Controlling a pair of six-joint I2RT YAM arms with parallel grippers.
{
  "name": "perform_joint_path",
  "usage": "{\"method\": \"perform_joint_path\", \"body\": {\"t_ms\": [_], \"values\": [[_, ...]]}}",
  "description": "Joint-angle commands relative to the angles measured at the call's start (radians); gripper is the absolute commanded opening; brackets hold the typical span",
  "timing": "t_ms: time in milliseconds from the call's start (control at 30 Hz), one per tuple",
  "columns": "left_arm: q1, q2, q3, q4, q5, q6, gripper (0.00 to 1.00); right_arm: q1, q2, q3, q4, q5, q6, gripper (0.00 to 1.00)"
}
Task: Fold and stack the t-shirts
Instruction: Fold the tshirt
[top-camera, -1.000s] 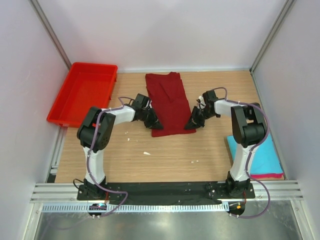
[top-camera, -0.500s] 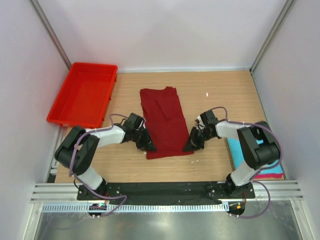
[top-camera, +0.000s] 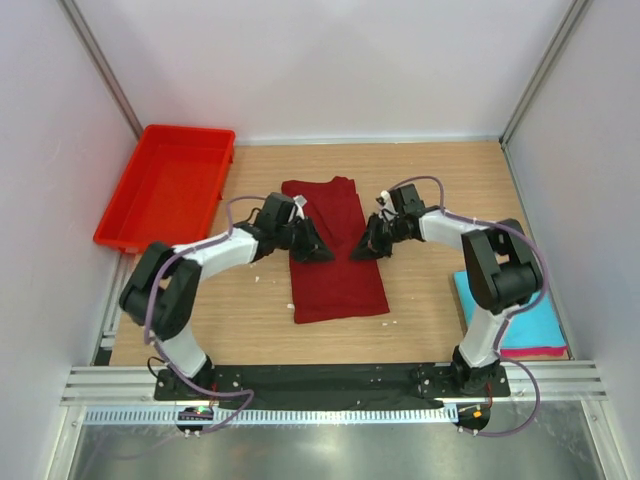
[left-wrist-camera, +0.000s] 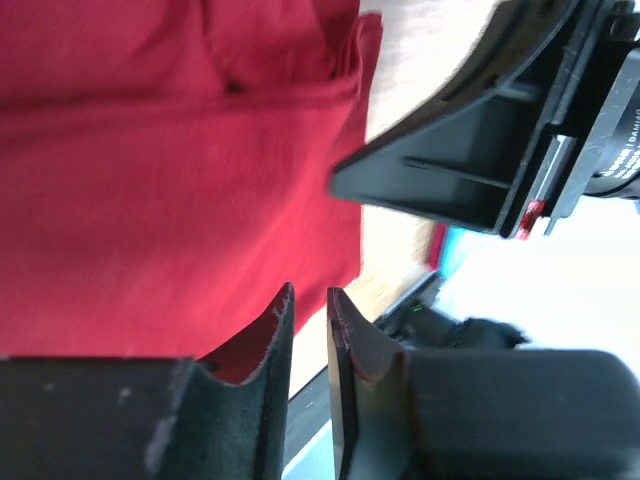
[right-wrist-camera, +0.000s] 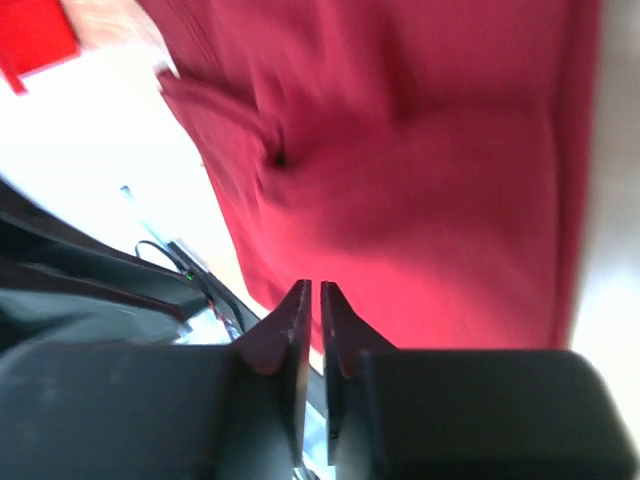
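maroon t-shirt (top-camera: 338, 285) flat | left gripper (top-camera: 326, 255) by left edge, ajar, empty | right gripper (top-camera: 357, 254) by right edge, nearly closed

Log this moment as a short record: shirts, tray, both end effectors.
maroon t-shirt: long folded strip, flat at table centre
turquoise t-shirt: folded, near right, partly under right arm
pink t-shirt: under the turquoise one, edge showing
red tray: far left corner
left end effector: over maroon shirt's left edge, slightly parted, empty
right end effector: over its right edge, shut, empty
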Motion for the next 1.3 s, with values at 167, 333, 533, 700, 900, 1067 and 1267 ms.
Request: {"method": "perform_joint_path", "body": {"t_ms": [167, 333, 533, 700, 900, 1067, 1267], "values": [[0.005, 0.282, -0.033, 0.539, 0.108, -0.230, 0.15, -0.017, 0.247, 0.110, 0.303, -0.165, 0.135, 0.04], [0.032, 0.325, -0.017, 0.409, 0.030, -0.112, 0.13, -0.083, 0.319, 0.107, 0.326, -0.160, 0.139, 0.03], [0.037, 0.248, 0.085, 0.076, -0.077, 0.066, 0.18, -0.117, 0.250, 0.142, 0.113, -0.134, 0.007, 0.03], [0.034, 0.143, 0.112, -0.006, -0.065, 0.117, 0.22, -0.103, 0.190, 0.193, 0.033, -0.160, -0.010, 0.04], [0.046, 0.130, 0.106, 0.002, -0.051, 0.106, 0.22, -0.075, 0.163, 0.197, 0.110, -0.185, 0.080, 0.06], [0.096, 0.194, 0.045, 0.078, -0.050, 0.095, 0.20, -0.064, 0.235, 0.208, 0.191, -0.176, 0.123, 0.06], [0.161, 0.299, 0.025, 0.138, -0.053, 0.108, 0.19, -0.110, 0.330, 0.219, 0.164, -0.119, 0.047, 0.06]]}}
